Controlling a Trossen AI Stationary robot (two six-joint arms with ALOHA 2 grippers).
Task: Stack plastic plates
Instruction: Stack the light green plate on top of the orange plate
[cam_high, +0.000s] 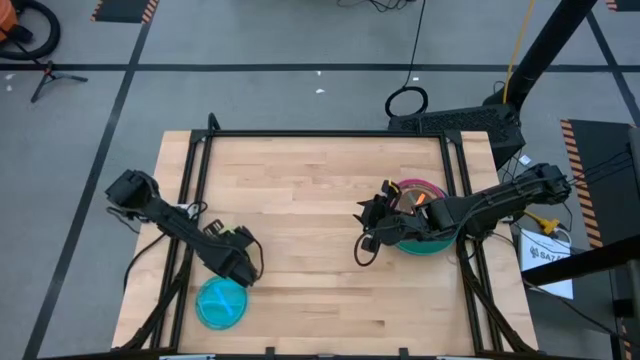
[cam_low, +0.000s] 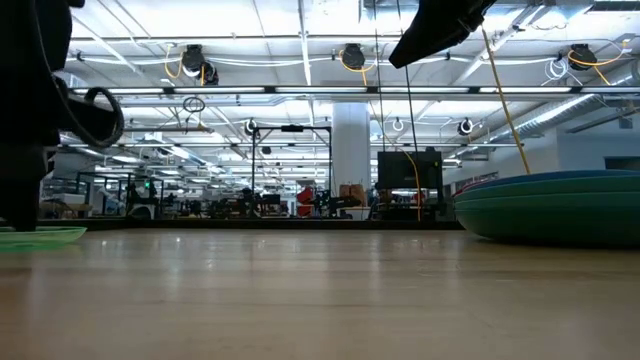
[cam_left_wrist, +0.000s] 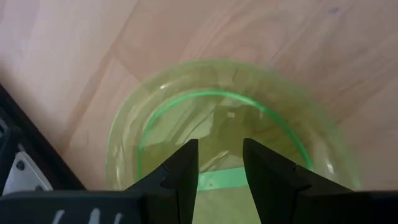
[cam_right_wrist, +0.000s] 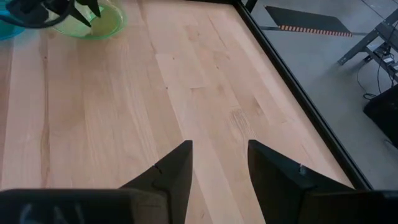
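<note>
**Plate Positions and Gripper Status**

The left gripper (cam_high: 243, 268) sits near the table's (cam_high: 310, 200) front left area, directly over a lime plate (cam_left_wrist: 230, 124). Its fingers (cam_left_wrist: 180, 171) are parted by a narrow gap and sit over that plate's interior. A cyan plate (cam_high: 220, 303) lies just beside it toward the table's front edge.

The right gripper (cam_high: 366, 228) hangs above bare wood right of centre, jaws apart with nothing between them. Behind it, near the right edge, stands a plate stack (cam_high: 420, 215): a large teal plate (cam_low: 560, 205) at the base, a magenta rim and orange showing above.

A white sheet (cam_high: 545, 255) off the table's right side bears print too small to read.
</note>
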